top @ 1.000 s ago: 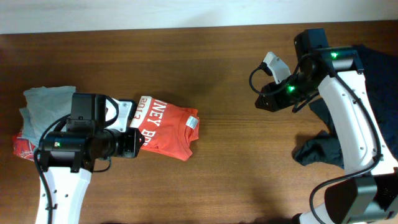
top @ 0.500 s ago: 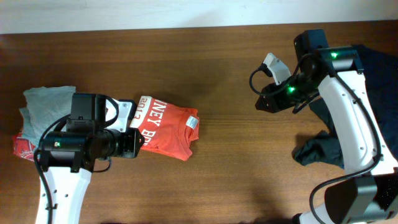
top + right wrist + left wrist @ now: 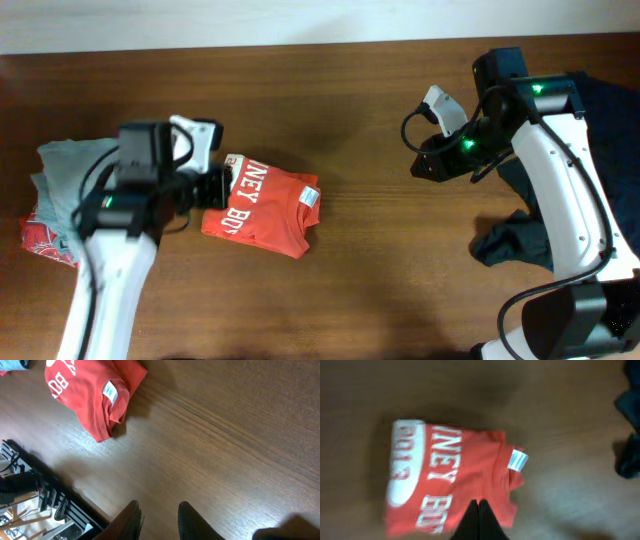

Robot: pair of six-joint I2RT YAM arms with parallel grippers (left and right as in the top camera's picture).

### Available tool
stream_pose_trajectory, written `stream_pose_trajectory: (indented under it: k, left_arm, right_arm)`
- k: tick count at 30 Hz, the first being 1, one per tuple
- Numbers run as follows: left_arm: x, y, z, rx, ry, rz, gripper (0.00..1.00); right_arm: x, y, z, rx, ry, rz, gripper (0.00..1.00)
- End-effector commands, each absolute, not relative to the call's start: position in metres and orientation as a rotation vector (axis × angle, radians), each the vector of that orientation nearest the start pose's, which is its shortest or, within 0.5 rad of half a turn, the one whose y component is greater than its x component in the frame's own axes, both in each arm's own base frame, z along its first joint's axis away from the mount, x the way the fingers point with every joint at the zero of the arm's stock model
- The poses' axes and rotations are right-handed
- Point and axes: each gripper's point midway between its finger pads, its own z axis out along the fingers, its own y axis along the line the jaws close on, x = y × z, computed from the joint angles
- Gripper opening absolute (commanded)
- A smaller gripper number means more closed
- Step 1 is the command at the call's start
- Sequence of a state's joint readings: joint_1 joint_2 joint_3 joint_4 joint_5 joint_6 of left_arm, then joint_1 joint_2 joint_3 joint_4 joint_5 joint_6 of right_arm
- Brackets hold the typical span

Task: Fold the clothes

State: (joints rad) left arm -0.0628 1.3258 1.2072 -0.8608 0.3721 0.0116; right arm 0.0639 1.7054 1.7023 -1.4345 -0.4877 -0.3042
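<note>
Folded orange-red T-shirt (image 3: 265,208) laid toward nine o'clock on the surface (image 3: 380,275), left gripper (image 3: 478,507) shifted toward twelve o'clock since the earlier frame, closed tight, nothing held, right gripper (image 3: 157,517) unmoved, partly parted, empty, navy garment (image 3: 525,240) at three o'clock.

A robotics lab is indicated: a wood-grain tabletop (image 3: 380,260) set against a pale wall (image 3: 250,20) is flanked by a white left arm (image 3: 105,290) and right arm (image 3: 570,190), marked by a green status light (image 3: 540,90) and a looped black cable (image 3: 405,125). Clothes (image 3: 265,205) are laid on it. Past its edge, a black equipment frame (image 3: 50,486) with wiring is seen.
</note>
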Motion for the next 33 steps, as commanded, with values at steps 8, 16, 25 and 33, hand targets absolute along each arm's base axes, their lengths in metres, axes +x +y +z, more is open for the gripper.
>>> stream_pose_trajectory:
  k: [8, 16, 25, 33]
  left_arm:
    - [0.395, -0.071, 0.108, 0.229, 2.732, -0.788, 0.45]
    - [0.396, -0.066, 0.056, 0.261, 2.836, -0.777, 0.48]
    - [0.371, -0.033, 0.035, 0.191, 3.040, -0.498, 0.48]
    - [0.366, -0.033, 0.035, 0.164, 3.061, -0.505, 0.47]
  right_arm:
    - [0.326, 0.099, 0.210, -0.579, 2.816, 0.675, 0.31]
    - [0.326, 0.098, 0.209, -0.579, 2.817, 0.668, 0.31]
    - [0.327, 0.096, 0.208, -0.579, 2.823, 0.648, 0.31]
    - [0.327, 0.095, 0.208, -0.578, 2.825, 0.643, 0.31]
